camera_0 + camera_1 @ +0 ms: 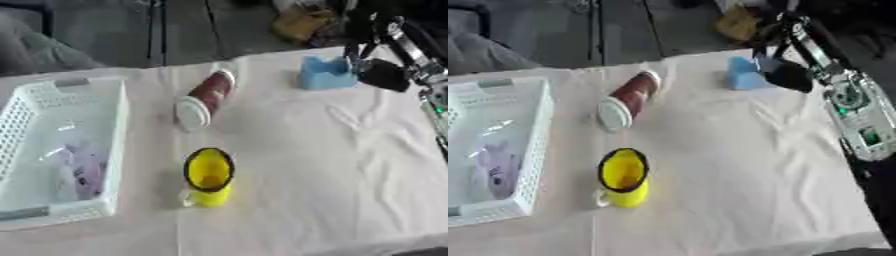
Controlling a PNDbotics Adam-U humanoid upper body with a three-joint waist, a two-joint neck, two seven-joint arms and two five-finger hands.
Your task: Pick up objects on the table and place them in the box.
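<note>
Right robot hand [382,74] high above the table, overlapping the blue block [325,73] only in view, fingers hidden so grip unclear; a careless reach could knock it off the bench [332,165]

Open cloth-covered bench [332,165] across the right and lower right of the frame, nothing standing there. Centre lane blocked by yellow mug [209,176] upright and, above it, a brown cup [205,99] lying on its side. White basket [61,150] fills the left. Right hand [378,70] high above the table, overlapping blue block [326,73] only in view, upper right.
</note>
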